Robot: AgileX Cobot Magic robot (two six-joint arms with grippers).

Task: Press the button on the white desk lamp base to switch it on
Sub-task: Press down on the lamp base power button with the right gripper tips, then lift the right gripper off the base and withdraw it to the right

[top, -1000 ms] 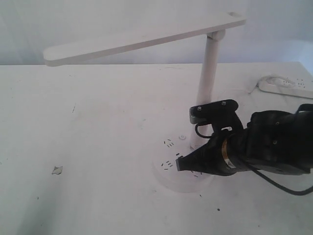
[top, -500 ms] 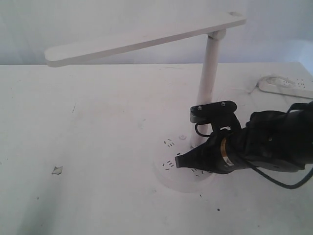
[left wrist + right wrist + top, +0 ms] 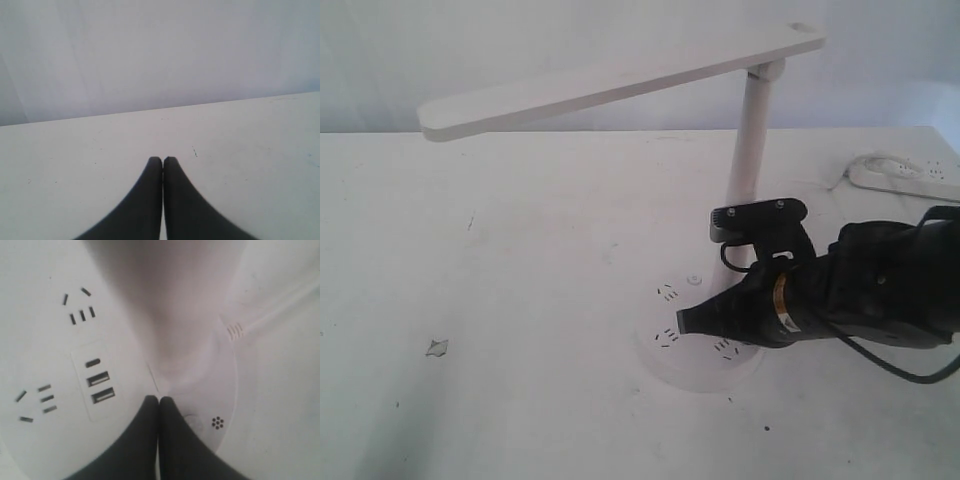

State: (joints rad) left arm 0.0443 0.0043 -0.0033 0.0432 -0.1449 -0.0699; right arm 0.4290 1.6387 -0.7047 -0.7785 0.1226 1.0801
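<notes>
Two-arm scene, listed by view.

Exterior view:
- White desk lamp (image 3: pixel 620 80): long flat bar head reaching left, slim pole (image 3: pixel 748 140) leaning slightly, standing right of the counter's middle.
- Lamp base (image 3: pixel 682 368): round white disc on the counter (image 3: pixel 520 280), socket holes on top.
- Right tool (image 3: pixel 683 321): black, fingers together in one point, entering from the right, tip low over the base's top, in front of the pole's foot. Contact with the base cannot be told.
- Power strip (image 3: pixel 905 175): white, at the far right edge, well apart from the lamp.
- Small scrap (image 3: pixel 438 347): lying on the left counter.

Left wrist view:
- Left tool (image 3: pixel 162 159): fingers pressed together, nothing between them, over bare counter (image 3: pixel 240 150), pale wall beyond.

Right wrist view:
- Right tool (image 3: pixel 159 399): fingers closed tip to tip, holding nothing, over the lamp base (image 3: pixel 45 340) just beside the pole's foot (image 3: pixel 185 330).
- USB slots (image 3: pixel 100 385): close beside the tips; socket holes further off.
- Dot cluster (image 3: pixel 217 423): near the base's rim.
- Cord (image 3: pixel 270 315): leaving the base.
</notes>
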